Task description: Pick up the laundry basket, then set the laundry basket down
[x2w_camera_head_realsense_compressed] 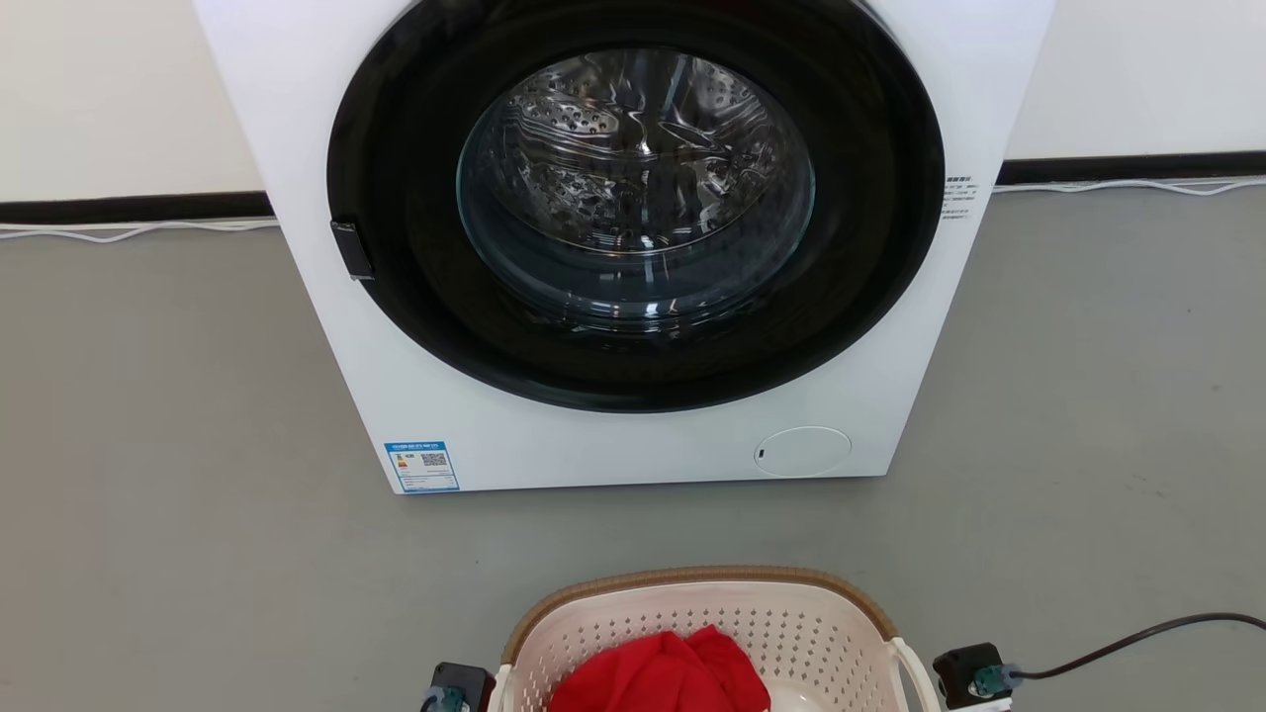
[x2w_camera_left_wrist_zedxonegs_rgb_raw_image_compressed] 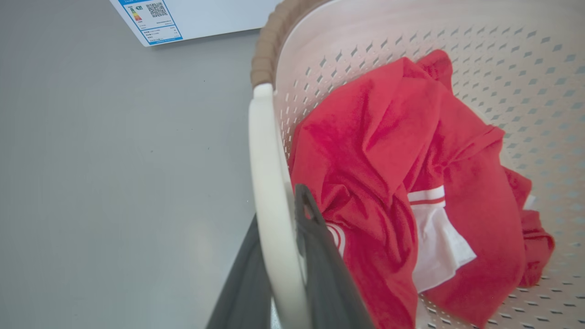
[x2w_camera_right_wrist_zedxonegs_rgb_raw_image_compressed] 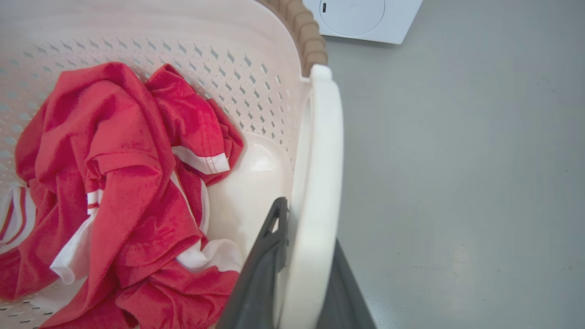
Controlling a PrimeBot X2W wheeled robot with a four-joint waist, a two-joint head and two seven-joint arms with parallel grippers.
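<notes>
Left gripper point(x2w_camera_left_wrist_zedxonegs_rgb_raw_image_compressed: 279, 228) and right gripper point(x2w_camera_right_wrist_zedxonegs_rgb_raw_image_compressed: 311, 237) each pinch a laundry basket point(x2w_camera_head_realsense_compressed: 692, 605) handle; grasp done, lift and set-down apparently left.

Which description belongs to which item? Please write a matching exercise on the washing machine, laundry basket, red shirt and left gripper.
Items:
1 washing machine
2 laundry basket
3 red shirt
4 left gripper

Descriptions:
A shut on a white handle
B crumpled, lying in the laundry basket
C round door closed
D brown woven-look rim

Pairs: 1-C, 2-D, 3-B, 4-A
</notes>
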